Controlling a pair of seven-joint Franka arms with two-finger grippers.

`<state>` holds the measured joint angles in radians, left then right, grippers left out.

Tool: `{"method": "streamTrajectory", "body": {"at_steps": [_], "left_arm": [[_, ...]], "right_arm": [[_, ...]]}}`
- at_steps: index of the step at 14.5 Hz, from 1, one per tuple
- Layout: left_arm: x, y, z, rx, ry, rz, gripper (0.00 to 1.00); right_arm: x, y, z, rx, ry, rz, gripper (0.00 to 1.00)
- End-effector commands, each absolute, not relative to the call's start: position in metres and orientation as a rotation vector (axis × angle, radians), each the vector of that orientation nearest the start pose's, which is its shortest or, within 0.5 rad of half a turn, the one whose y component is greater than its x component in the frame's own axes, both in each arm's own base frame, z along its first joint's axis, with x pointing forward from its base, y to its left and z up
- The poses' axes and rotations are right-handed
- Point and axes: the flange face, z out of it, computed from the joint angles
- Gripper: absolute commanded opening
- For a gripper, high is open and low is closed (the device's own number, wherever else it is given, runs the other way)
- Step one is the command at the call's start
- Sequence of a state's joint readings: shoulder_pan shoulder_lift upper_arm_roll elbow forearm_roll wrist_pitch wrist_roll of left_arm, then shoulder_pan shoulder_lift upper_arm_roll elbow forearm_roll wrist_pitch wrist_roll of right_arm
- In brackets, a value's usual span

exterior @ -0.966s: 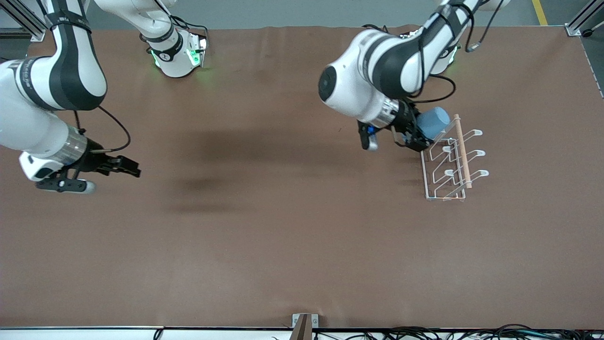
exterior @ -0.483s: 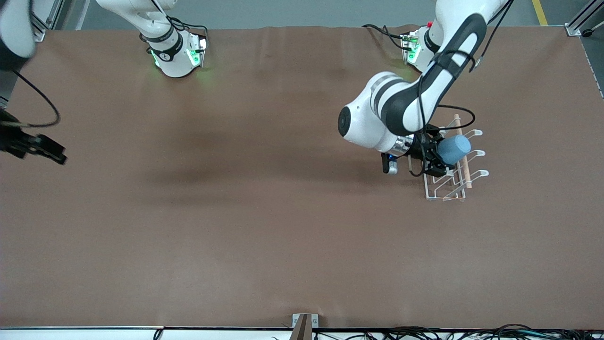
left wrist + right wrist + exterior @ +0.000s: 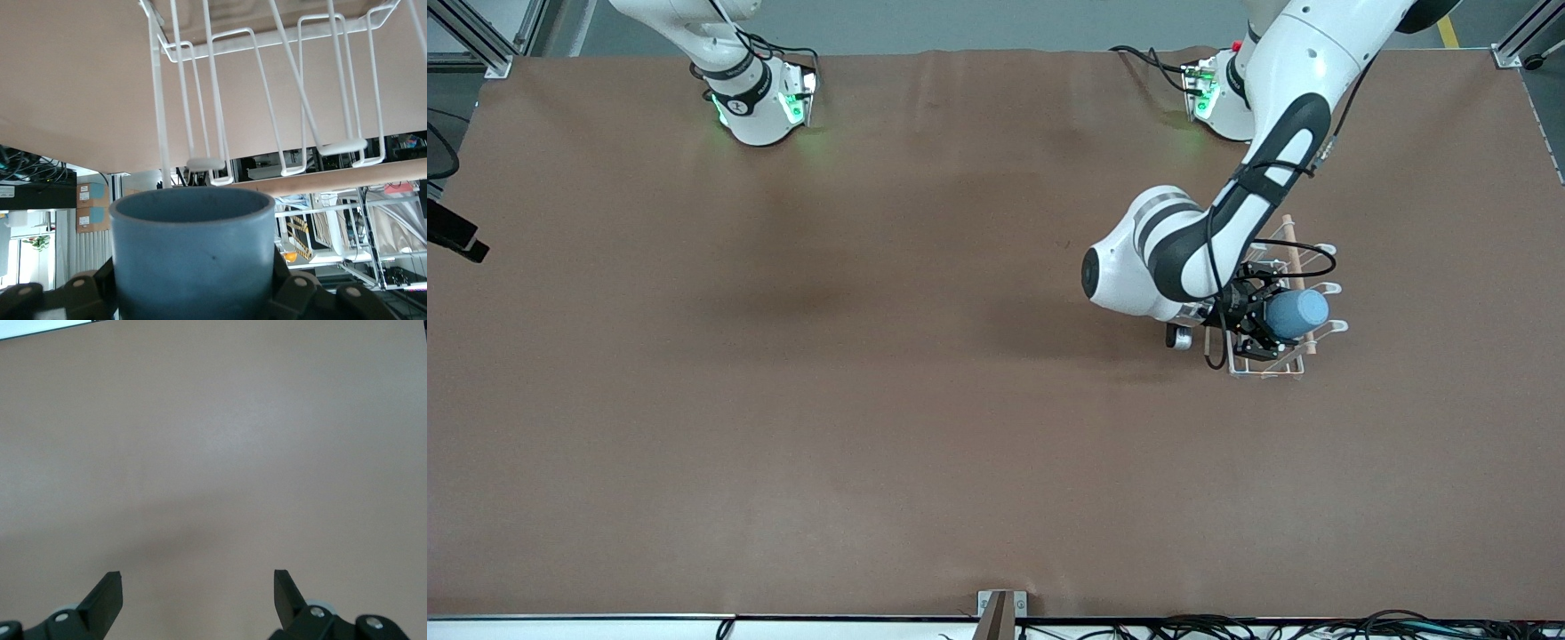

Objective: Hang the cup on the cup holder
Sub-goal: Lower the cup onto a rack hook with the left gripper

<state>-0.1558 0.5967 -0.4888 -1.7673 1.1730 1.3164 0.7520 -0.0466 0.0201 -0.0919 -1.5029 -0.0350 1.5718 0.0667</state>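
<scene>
The small blue-grey cup [image 3: 1296, 313] is upside down in my left gripper [image 3: 1263, 324], which is shut on it. It hangs over the end of the white wire cup holder [image 3: 1263, 372] that is nearer the front camera, beside the wooden rod [image 3: 1288, 233]. In the left wrist view the cup [image 3: 193, 253] fills the space between the black fingers of my left gripper [image 3: 193, 293]. The loop-tipped prongs [image 3: 207, 163] and the rod [image 3: 347, 179] show just past its rim. My right gripper [image 3: 198, 587] is open over bare table; the front view shows only a part of it [image 3: 454, 238] at the picture's edge.
The brown table cover [image 3: 925, 400] stretches bare between the two arms. The arm bases [image 3: 760, 98] stand along the edge farthest from the front camera. Cables [image 3: 1227, 627] run along the nearest edge.
The left arm has carried the cup along the cup holder toward the front camera and lowered it over the nearer prongs. The right arm has drawn back toward its end of the table.
</scene>
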Motion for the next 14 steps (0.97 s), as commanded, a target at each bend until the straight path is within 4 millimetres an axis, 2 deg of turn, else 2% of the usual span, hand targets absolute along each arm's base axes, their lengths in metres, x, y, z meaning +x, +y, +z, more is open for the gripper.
{"method": "streamTrajectory", "body": {"at_steps": [1, 5, 8, 11, 14], "left_arm": [[0.542, -0.223, 0.248, -1.246, 1.612, 1.078, 0.02], [0.543, -0.219, 0.224, -1.27, 1.59, 1.08, 0.09], [0.545, -0.218, 0.214, -1.289, 1.583, 1.085, 0.21], [0.555, -0.214, 0.212, -1.33, 1.576, 1.085, 0.45], [0.558, -0.217, 0.22, -1.438, 1.564, 1.071, 0.87]], "right_arm": [[0.553, -0.076, 0.648, -3.143, 0.303, -0.079, 1.0], [0.553, -0.073, 0.647, -3.103, 0.302, -0.066, 1.0], [0.552, -0.072, 0.647, -3.112, 0.291, -0.059, 1.0], [0.552, -0.069, 0.648, -3.116, 0.282, -0.056, 1.0], [0.553, -0.066, 0.649, -3.117, 0.277, -0.061, 1.0]]}}
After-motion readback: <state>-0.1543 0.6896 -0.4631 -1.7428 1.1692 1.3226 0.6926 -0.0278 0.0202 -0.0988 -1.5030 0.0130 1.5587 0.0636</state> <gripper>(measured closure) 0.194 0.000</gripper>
